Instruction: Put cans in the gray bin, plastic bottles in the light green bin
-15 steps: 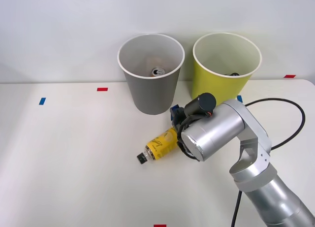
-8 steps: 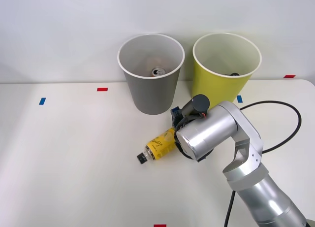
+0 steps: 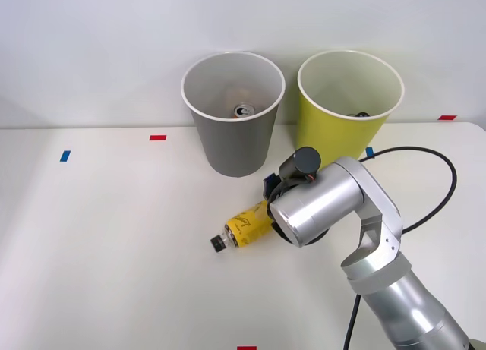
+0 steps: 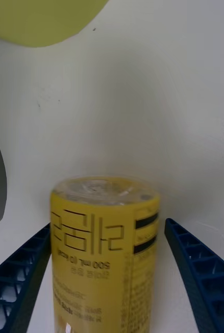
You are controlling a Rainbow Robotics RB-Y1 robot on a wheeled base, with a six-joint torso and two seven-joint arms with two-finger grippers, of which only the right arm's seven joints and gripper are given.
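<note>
The 2 blue ribbed fingers (image 4: 198, 276) of the right gripper (image 4: 104, 281) stand spread, 1 on each side of the yellow plastic bottle (image 4: 104, 250). In the right wrist view a strip of white desk (image 4: 164, 104) shows between the bottle and one finger; the other finger sits just beside the label, and contact there cannot be confirmed. The fingers are released, not clamped on the bottle.

The bottle lies on its side on the desk, its clear base end pointing toward the wrist camera, black print on the yellow label facing up. In the front view the same bottle (image 3: 249, 225) lies tilted across the desk, black cap (image 3: 218, 244) toward the robot and to the left, its far end hidden under the silver wrist housing of the right arm (image 3: 326, 206). The gripper (image 3: 269, 189) shows as a small blue part at the housing's far edge.

Beyond the bottle stand 2 upright bins near one another at the desk's far side. The gray bin (image 3: 234, 149) is just beyond the bottle and holds 1 can (image 3: 244, 110), silver top up, at its bottom. The light green bin (image 3: 334, 130) stands to its right, with a dark item (image 3: 360, 115) visible low inside, too small to identify.

A black cable (image 3: 425, 190) loops from the arm across the desk's right side.
</note>
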